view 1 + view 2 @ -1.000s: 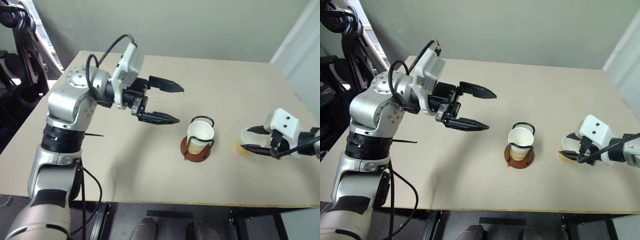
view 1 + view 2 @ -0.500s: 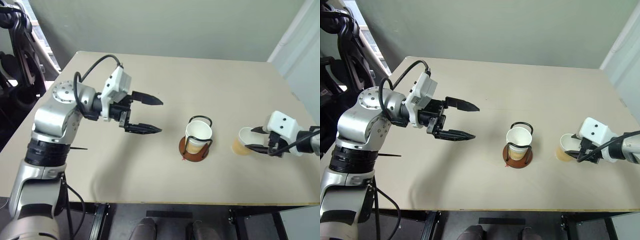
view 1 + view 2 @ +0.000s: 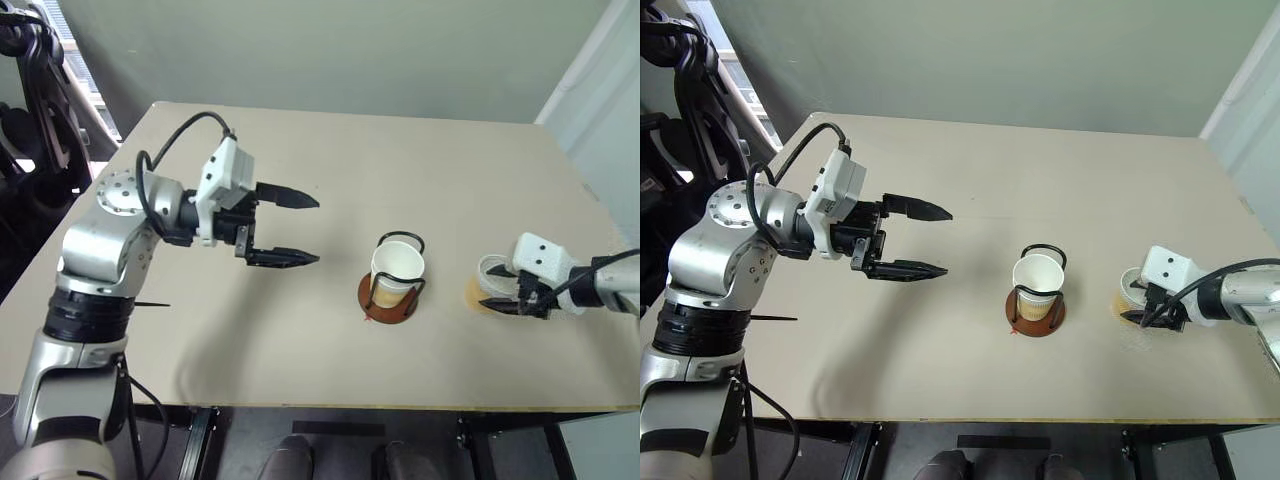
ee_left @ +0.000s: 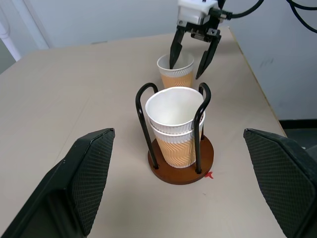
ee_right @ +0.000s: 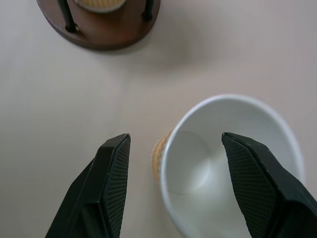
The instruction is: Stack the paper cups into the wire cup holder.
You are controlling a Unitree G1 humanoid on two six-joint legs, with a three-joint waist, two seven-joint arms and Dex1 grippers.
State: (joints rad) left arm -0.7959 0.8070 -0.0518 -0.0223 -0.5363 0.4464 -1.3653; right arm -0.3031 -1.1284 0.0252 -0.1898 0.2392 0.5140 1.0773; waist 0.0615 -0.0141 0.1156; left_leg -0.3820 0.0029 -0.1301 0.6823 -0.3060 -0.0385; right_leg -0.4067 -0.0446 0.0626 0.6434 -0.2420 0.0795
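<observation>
Left wrist view: the wire cup holder (image 4: 181,163) stands on the beige table (image 4: 74,109) with two nested paper cups (image 4: 174,126) inside its black loops. Just behind it, the third cup (image 4: 176,74) stands upright on the table, and the right tool (image 4: 190,53) straddles its rim, one finger inside the mouth and one outside, spread with no visible squeeze on the cup wall. The left tool (image 3: 285,228) hovers above the table, well apart from the holder, its fingers spread wide and empty.
</observation>
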